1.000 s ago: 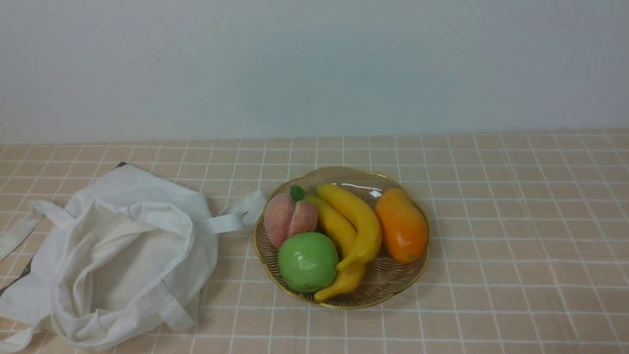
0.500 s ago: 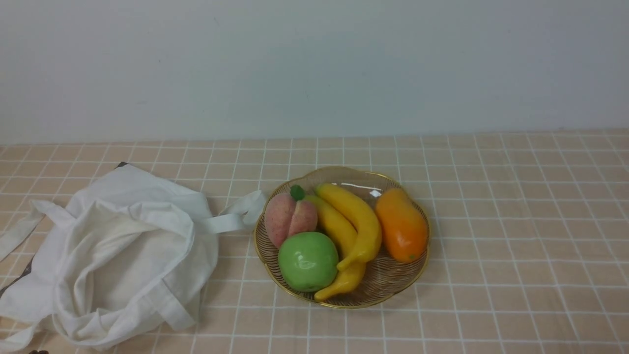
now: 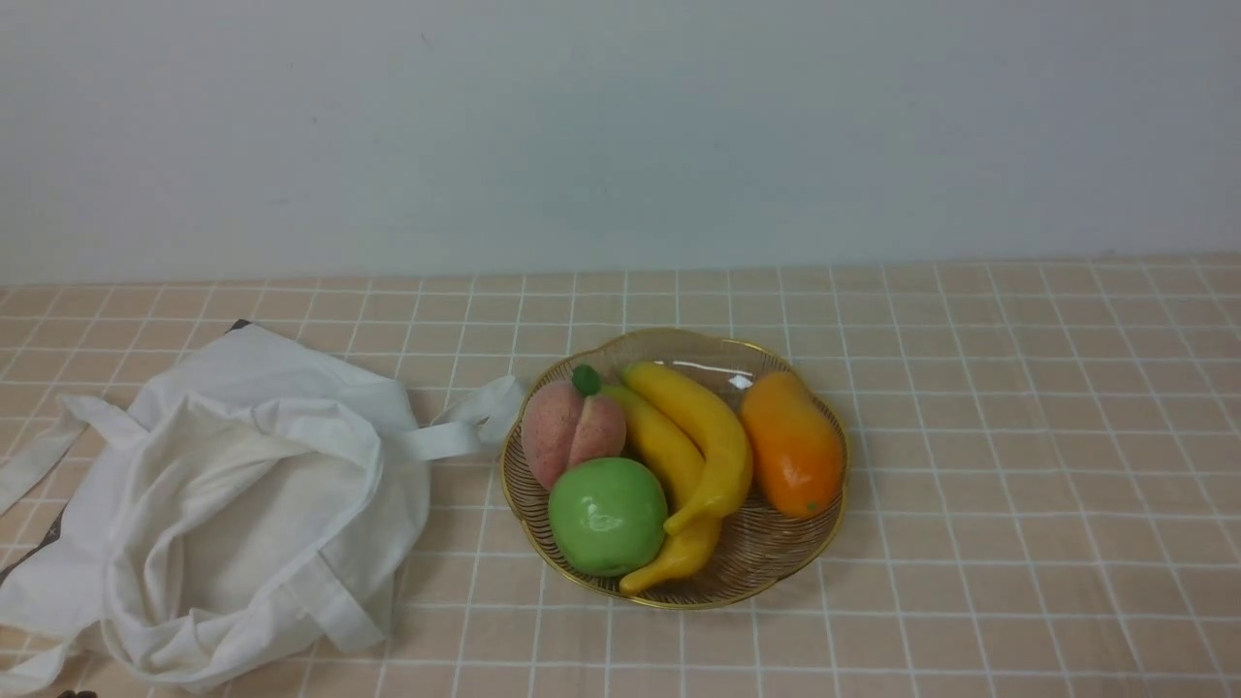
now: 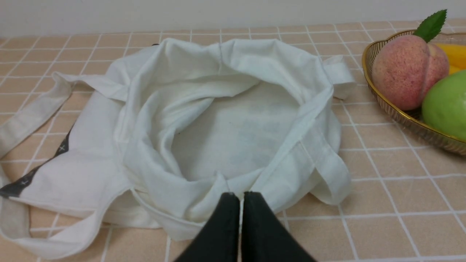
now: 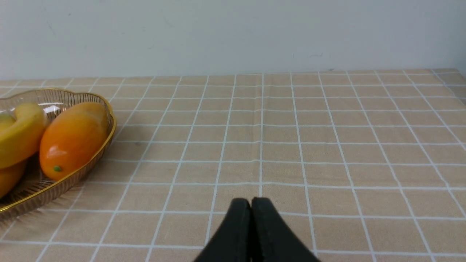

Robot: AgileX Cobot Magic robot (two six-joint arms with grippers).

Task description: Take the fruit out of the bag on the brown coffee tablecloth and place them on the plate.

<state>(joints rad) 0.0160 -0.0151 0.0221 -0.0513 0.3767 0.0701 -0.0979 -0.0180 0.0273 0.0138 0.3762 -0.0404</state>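
Left tool hanging with black fingers pressed together, gripping nothing, just over the near hem of the bag. Right tool likewise closed and holding nothing, hovering above bare brown coffee tablecloth covering the worktop, well apart from the plate off to its side.

Lying crumpled and slack at the robot's left on the cloth, the bag gaping open toward the left wrist camera, showing only pale lining inside, no fruit visible in it. Trailing from it, one strap reaching to the plate's edge, touching or nearly so. Peeking out under the bag, a dark strip with small cross marks.

Sitting right of the bag, the plate carrying everything: two bananas nested side by side down the middle, a peach with a green leaf at the back left, a green apple in front of the peach and touching the nearer banana, an orange mango at the right rim. Nothing standing between either tool and the plate. Bananas resting well apart from both tools, to the right of the left one and left of the right one.
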